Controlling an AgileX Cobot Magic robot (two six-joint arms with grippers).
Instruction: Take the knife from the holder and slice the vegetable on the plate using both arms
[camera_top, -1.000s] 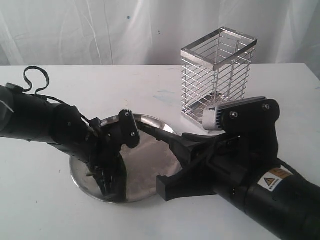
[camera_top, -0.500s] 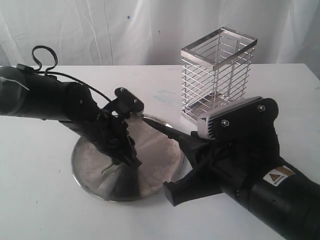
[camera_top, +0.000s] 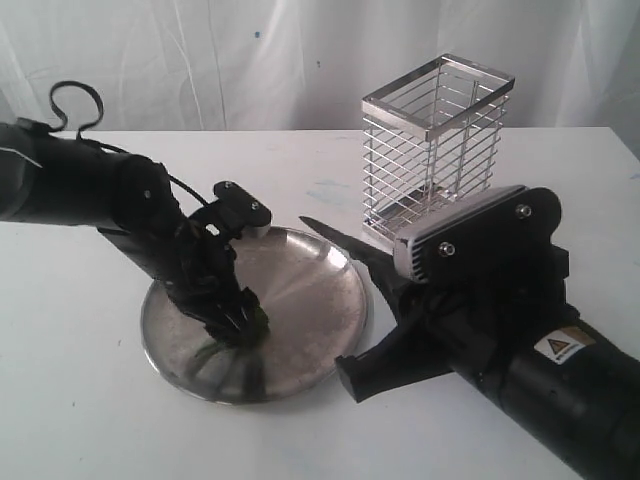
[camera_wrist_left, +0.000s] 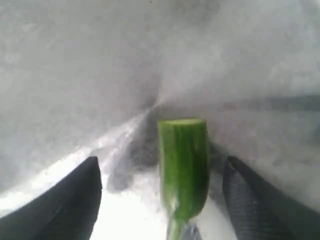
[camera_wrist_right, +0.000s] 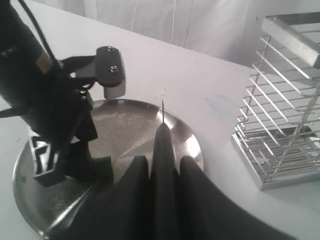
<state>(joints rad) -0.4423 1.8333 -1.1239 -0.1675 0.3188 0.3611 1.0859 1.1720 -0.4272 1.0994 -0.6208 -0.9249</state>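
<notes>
White table (camera_top: 300, 170), exterior view: plate (camera_top: 310, 300) lower left, vegetable (camera_wrist_left: 183, 165) lying on it between the parted, non-touching jaws of the left gripper (camera_top: 232, 322). Right gripper (camera_wrist_right: 164, 172) clenches the knife (camera_wrist_right: 162, 135), tip over the plate's right rim. Unpinned, the vegetable could skid under the blade.

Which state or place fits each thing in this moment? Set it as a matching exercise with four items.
Things:
1. slim black knife
2. small green chili pepper
3. chrome wire basket holder
4. left hand

States:
A. upright on the white table, off the round steel plate
B. open, low over the plate
C. clamped in the right hand, blade out over the plate
D. lying on the plate between two spread fingers

Pairs: 1-C, 2-D, 3-A, 4-B
</notes>
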